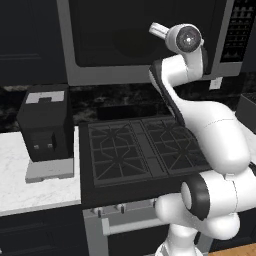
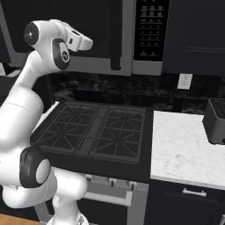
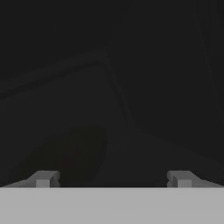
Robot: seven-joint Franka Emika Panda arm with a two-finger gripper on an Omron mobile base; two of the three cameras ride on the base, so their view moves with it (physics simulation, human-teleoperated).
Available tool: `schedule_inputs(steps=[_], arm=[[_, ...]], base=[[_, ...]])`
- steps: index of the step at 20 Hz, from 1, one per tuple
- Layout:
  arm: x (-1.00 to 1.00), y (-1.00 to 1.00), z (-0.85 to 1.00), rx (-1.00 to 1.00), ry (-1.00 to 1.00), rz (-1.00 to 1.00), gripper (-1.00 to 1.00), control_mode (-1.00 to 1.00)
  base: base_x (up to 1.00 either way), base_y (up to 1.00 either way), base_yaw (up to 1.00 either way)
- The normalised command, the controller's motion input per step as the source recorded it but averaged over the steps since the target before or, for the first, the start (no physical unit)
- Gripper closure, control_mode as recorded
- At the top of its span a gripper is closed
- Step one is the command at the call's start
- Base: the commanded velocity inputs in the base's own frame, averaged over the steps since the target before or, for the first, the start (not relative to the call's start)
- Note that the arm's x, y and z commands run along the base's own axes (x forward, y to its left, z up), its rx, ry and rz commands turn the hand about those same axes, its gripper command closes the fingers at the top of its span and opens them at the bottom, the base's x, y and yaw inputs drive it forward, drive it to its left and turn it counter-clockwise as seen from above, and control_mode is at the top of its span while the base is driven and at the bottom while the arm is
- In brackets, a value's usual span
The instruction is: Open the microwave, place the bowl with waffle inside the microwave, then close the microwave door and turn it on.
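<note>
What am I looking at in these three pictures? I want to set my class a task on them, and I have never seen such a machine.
It is a computer-rendered kitchen with a white robot arm on a base that can drive. Two pictures come from cameras on that base, behind the arm to its left and right. The third comes from a camera on the hand, looking along the gripper: its two small tips stand wide apart, open, holding nothing, facing dark glass. The arm reaches up toward the microwave, mounted above a black stove; its door is shut, with the handle beside the button panel. On the white counters stand a black boxy appliance and a toaster.
</note>
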Motion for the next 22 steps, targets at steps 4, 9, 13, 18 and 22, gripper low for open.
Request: schedule_inputs(steps=[4,9,13,18,22], arm=[[0.23,-0.03,0.0,0.0,-0.07,0.16,-1.0,-1.0],[0.06,-0.01,0.02,0.0,-0.02,0.14,-1.0,-1.0],[0.08,-0.01,0.03,0.0,0.0,0.13,-1.0,-1.0],[0.13,-0.02,0.05,0.0,0.0,0.11,-1.0,-1.0],[0.29,0.0,0.0,0.0,0.0,0.12,-1.0,-1.0]], base=[[0.0,0.0,0.0],[0.0,0.0,0.0],[0.0,0.0,0.0],[0.0,0.0,0.0],[0.0,0.0,0.0]])
